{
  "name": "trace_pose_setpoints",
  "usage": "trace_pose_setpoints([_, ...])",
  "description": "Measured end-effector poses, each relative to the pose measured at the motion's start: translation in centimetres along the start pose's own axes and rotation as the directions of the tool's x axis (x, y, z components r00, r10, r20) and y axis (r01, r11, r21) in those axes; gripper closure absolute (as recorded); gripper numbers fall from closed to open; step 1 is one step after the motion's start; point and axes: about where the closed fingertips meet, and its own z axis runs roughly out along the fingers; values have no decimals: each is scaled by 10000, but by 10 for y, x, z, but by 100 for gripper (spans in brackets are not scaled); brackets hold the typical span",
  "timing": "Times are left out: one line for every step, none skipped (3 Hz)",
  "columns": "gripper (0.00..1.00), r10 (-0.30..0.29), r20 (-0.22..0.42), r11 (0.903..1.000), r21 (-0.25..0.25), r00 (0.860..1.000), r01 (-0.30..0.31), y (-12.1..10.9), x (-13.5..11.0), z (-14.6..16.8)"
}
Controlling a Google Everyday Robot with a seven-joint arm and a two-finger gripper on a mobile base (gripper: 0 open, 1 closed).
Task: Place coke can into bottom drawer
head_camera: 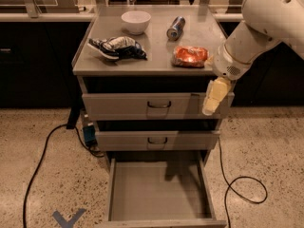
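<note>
The coke can (190, 56), a dented red-orange shiny object, lies on the grey cabinet top (156, 56) near its front right edge. The bottom drawer (159, 186) is pulled out below, and its plain grey floor holds nothing. My gripper (212, 100), pale yellow, hangs from the white arm (256, 32) in front of the top drawer's right end. It is below and slightly right of the can, apart from it, and holds nothing that I can see.
On the top stand a white bowl (136, 21), a slim blue-and-silver can (175, 27) on its side and a dark-blue-and-white bag (118, 48). Two shut drawers have dark loop handles (159, 104). Cables (237, 184) and a blue floor mark (69, 218) lie on the speckled floor.
</note>
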Motion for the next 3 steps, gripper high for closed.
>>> trace_pose_setpoints([0,-69,111,10000,71,9999,68,-3,-3,3])
trace_pose_setpoints([0,-196,368,9987,487,9991,178,-21,-7,4])
trace_pose_setpoints([0,-444,595,9932,1106,9972,376,-47,-15,-5])
